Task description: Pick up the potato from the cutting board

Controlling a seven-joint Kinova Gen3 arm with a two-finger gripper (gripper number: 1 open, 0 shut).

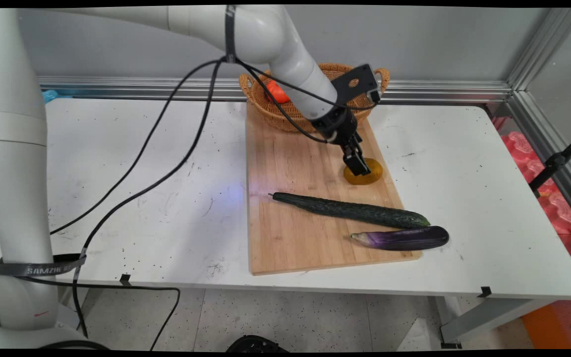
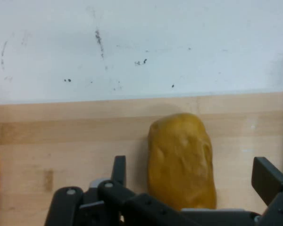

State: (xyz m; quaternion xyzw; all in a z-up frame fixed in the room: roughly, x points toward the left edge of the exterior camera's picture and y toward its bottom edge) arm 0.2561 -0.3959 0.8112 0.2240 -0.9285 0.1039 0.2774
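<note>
On wooden board (image 1: pixel 290 223), right side, behind cucumber (image 1: pixel 350 209) and eggplant (image 1: pixel 402 238), we see gripper (image 1: pixel 357 166) low over yellow-brown potato (image 2: pixel 181 162). Fingers (image 2: pixel 119 170) spread wide, straddling potato, nothing gripped yet; contact we cannot tell. Potato lies flat on board, oblong, dimpled, dull skin. Wicker basket (image 1: pixel 285 116) at board's far end holds orange item (image 1: pixel 276 92).
</note>
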